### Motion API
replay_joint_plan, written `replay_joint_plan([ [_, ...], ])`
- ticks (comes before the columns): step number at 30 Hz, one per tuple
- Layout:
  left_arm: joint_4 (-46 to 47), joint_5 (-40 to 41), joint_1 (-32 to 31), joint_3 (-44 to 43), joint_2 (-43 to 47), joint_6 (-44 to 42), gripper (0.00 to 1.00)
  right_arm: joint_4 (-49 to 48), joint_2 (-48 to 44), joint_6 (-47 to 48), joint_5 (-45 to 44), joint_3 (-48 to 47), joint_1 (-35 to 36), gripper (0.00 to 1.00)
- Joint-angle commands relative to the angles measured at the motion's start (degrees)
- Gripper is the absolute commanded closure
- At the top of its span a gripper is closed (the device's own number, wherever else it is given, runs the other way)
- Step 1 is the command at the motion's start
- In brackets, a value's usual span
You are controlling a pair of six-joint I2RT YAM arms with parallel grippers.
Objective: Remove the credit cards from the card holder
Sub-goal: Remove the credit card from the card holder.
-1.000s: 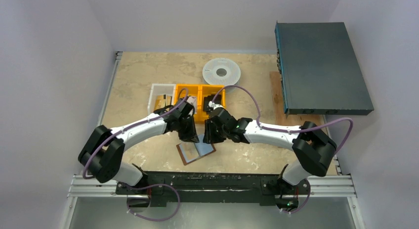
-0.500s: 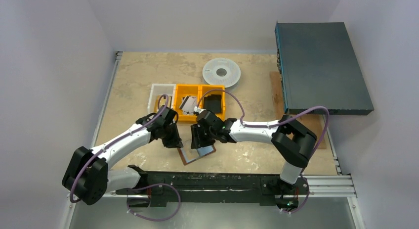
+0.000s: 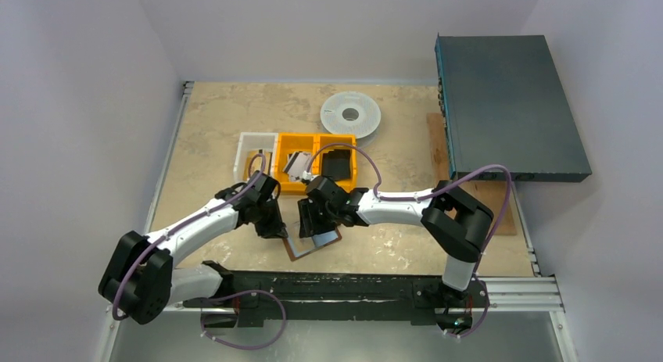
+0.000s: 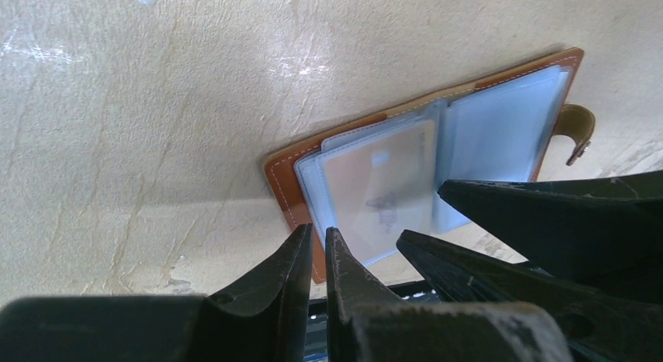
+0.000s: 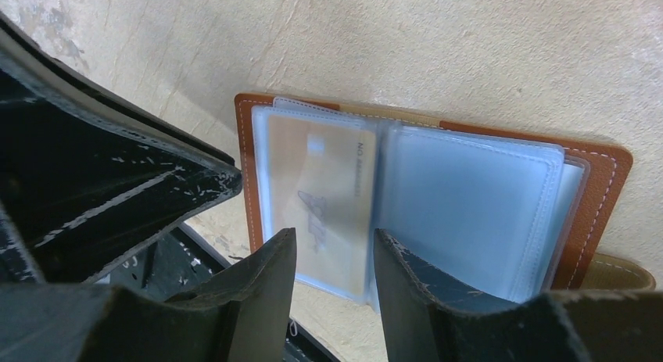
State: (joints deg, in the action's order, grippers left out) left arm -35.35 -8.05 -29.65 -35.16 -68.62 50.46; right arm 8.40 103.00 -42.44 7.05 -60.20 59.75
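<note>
Both arms moved in over holder (image 5: pixel 610 190), open flat at worktop's (image 3: pixel 219 120) near edge; left tool (image 4: pixel 318 233) together, right tool (image 5: pixel 335 237) apart, both empty. Light, stiff, slick card (image 5: pixel 324 190) in soft sleeve (image 5: pixel 469 206): pinch its edge.

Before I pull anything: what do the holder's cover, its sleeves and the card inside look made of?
Cover: tan leather or imitation, matte, with pale stitching along its edge. Sleeves: soft clear plastic, glossy and slightly frosted; contents show through. Card: probably stiff plastic, beige with printed text, though the sleeve blurs it.
</note>
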Motion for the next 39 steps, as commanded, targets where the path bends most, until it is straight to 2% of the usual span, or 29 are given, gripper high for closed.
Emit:
replay_joint_plan([
  [1, 3.33, -1.47, 0.34, 0.61, -1.78, 0.0, 0.89, 0.17, 0.26, -0.68, 0.73, -0.74, 0.33, 0.58],
  [12, 6.79, -3.05, 0.33, -2.03, -9.08, -1.1, 0.91, -0.06, 1.4, -1.57, 3.93, 0.09, 1.06, 0.58],
  [19, 6.64, -3.37, 0.34, -3.58, -9.87, -1.64, 0.91, 0.09, 2.12, -2.29, 3.44, 0.28, 1.23, 0.58],
  [21, 6.73, -3.58, 0.3, -3.6, -9.74, -1.88, 0.91, 0.55, 2.84, -2.67, 3.58, 0.18, 1.25, 0.61],
  [28, 6.46, -3.96, 0.32, -3.6, -8.96, -2.89, 0.91, 0.64, 4.79, -4.25, 3.43, 1.34, 0.5, 0.84],
  [32, 5.78, -4.02, 0.44, -3.52, -8.22, -3.38, 0.91, -2.2, 4.35, -5.28, 5.05, 4.54, -1.37, 0.91],
  [39, 3.91, -4.32, 0.51, -3.0, -5.1, -3.71, 0.9, -7.93, 4.69, -7.4, 8.86, 9.24, -3.68, 0.97],
])
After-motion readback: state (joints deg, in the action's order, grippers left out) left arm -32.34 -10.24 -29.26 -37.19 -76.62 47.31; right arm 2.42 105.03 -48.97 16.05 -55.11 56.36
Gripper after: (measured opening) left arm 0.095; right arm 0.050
